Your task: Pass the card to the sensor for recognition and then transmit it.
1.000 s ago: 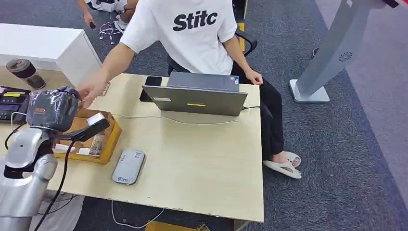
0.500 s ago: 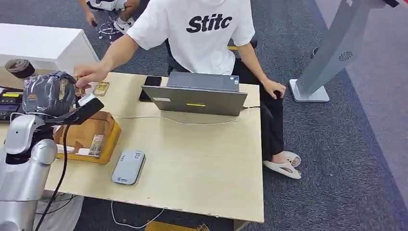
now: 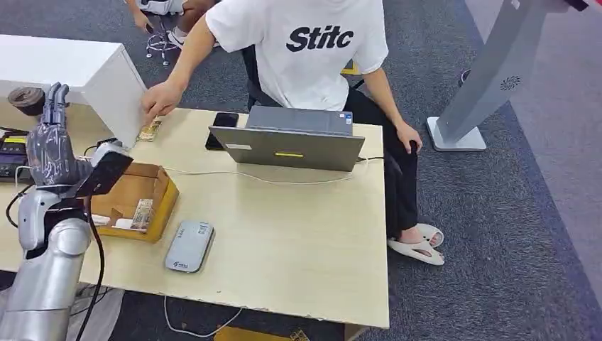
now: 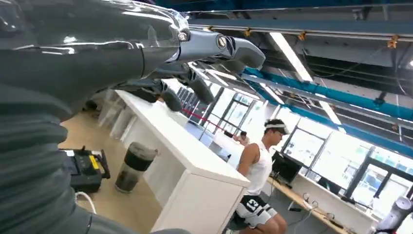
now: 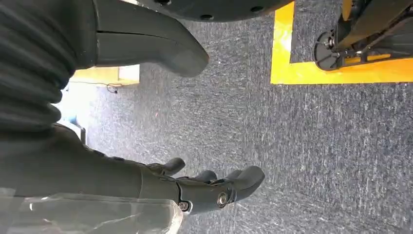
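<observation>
My left hand (image 3: 50,145) is raised at the table's left end, above the black device, with its fingers straight up and nothing in them. In the left wrist view the left hand (image 4: 195,63) shows spread, empty fingers. A person's hand (image 3: 160,99) rests on a patterned card (image 3: 149,131) lying on the table beside the white cabinet. The grey card sensor (image 3: 189,246) lies flat near the table's front edge. More cards (image 3: 143,213) sit in the cardboard box (image 3: 165,202). My right hand (image 5: 209,187) hangs over the carpet, loosely open and empty.
A person in a white shirt (image 3: 312,50) sits behind an open laptop (image 3: 291,138), with a phone (image 3: 221,128) beside it. A white cabinet (image 3: 71,71), a cup (image 3: 27,99) and a black device (image 3: 14,153) are at the left. A cable (image 3: 270,179) crosses the table.
The person's hand drew away from my left hand to the card by the cabinet. My left hand rose, opened and turned its fingers upward.
</observation>
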### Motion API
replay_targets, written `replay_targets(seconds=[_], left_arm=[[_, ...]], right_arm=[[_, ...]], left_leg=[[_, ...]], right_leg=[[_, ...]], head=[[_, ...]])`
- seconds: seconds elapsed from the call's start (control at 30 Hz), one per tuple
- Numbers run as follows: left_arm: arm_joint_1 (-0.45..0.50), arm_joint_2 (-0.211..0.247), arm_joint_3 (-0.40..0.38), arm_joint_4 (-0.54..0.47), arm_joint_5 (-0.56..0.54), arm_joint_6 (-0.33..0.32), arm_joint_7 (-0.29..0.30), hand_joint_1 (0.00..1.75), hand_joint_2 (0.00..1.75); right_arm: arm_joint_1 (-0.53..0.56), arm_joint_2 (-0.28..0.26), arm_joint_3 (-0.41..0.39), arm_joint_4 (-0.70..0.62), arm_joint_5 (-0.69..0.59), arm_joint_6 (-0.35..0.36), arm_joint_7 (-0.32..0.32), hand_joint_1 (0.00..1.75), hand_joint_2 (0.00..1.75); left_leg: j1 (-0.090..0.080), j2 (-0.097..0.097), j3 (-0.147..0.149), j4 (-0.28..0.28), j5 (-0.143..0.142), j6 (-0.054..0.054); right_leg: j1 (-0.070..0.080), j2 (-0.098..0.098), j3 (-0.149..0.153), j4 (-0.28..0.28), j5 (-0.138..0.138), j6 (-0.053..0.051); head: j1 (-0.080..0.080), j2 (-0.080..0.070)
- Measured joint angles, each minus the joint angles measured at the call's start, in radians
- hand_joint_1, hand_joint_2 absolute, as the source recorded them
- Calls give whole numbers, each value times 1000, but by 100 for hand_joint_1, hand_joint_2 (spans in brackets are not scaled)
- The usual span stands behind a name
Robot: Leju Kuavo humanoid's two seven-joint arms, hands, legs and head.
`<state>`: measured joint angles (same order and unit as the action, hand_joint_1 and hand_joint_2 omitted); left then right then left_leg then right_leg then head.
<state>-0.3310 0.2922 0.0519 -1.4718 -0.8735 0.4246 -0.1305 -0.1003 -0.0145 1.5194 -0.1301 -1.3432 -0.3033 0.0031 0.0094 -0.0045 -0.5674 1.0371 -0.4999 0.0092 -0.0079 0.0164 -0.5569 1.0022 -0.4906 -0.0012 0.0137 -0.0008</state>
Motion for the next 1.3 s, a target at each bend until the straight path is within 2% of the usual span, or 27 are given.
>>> replay_targets(seconds=[0.13,0.4,0.63,0.73,0.9,1.03,1.17,1.23,1.3], left_arm=[[66,-2,54,-29,27,37,-42,0,175],[128,-8,106,-66,48,48,-72,0,175],[277,-38,205,-166,216,82,-217,0,175],[346,-66,259,-210,340,56,-292,0,175],[481,-155,388,-287,489,-4,-424,0,175],[522,-218,475,-321,551,-60,-468,0,175],[536,-328,628,-345,590,-160,-553,0,175],[533,-400,728,-347,615,-243,-562,0,175],[533,-445,799,-347,627,-277,-565,0,175]], right_arm=[[1,0,0,0,0,-4,-8,0,175],[2,0,1,0,0,-4,-10,0,175],[4,0,1,0,-22,-11,-9,0,175],[8,7,0,0,-31,-52,-7,0,175],[15,24,0,0,-40,-76,-10,0,175],[15,30,-1,0,-55,-80,-18,0,175],[18,33,-2,0,-63,-92,-18,0,175],[19,34,-4,0,-77,-94,-24,0,175],[20,37,-6,0,-78,-95,-29,0,175]], left_leg=[[0,0,0,0,0,0],[0,0,-1,0,0,0],[0,1,-1,0,-1,0],[0,1,-1,0,-1,0],[0,0,-1,0,-2,0],[0,0,-2,0,-2,0],[0,0,-1,0,-2,0],[0,0,-1,0,-2,0],[0,0,-1,0,-2,0]], right_leg=[[0,0,-1,0,0,0],[0,0,0,0,0,0],[0,1,-1,0,-1,0],[0,0,-1,0,-2,-1],[0,0,-1,0,-3,-1],[0,-1,0,0,-3,-1],[0,-1,0,0,-3,-1],[0,-1,0,0,-3,-1],[0,0,0,-1,-3,-1]], head=[[0,0],[0,0],[0,0],[0,0],[0,0],[0,0],[0,0],[0,0],[0,0]])
